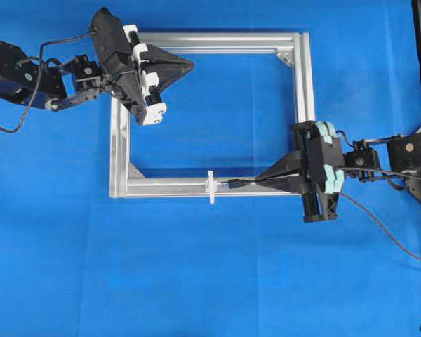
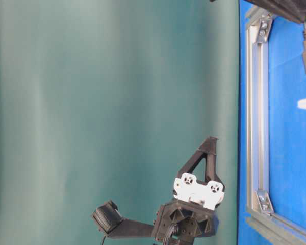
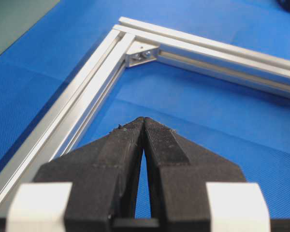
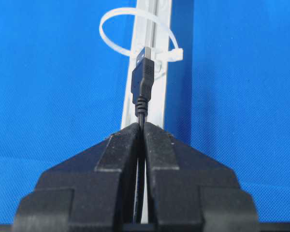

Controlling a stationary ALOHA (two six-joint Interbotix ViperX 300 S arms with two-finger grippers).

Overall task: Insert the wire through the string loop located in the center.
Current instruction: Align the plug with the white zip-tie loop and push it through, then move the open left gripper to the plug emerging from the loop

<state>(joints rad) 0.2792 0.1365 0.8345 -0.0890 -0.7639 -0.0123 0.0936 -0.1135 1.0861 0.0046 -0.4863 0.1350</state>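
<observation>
On the frame's [image 1: 196, 188] bottom rail, right tool [image 4: 141, 126] clamped the wire [image 4: 144, 83] with plug tip at the string loop's [image 4: 135, 34] mouth — not yet threaded — left tool [image 3: 144, 121] closed, empty.

Left gripper [image 1: 189, 65] hanging closed with fingertips [image 3: 135, 126] pressed together, gripping nothing. Right gripper [image 1: 258, 180] pinching the wire [image 4: 142, 82] just behind its plug, plug sticking out ahead of the fingertips.
</observation>
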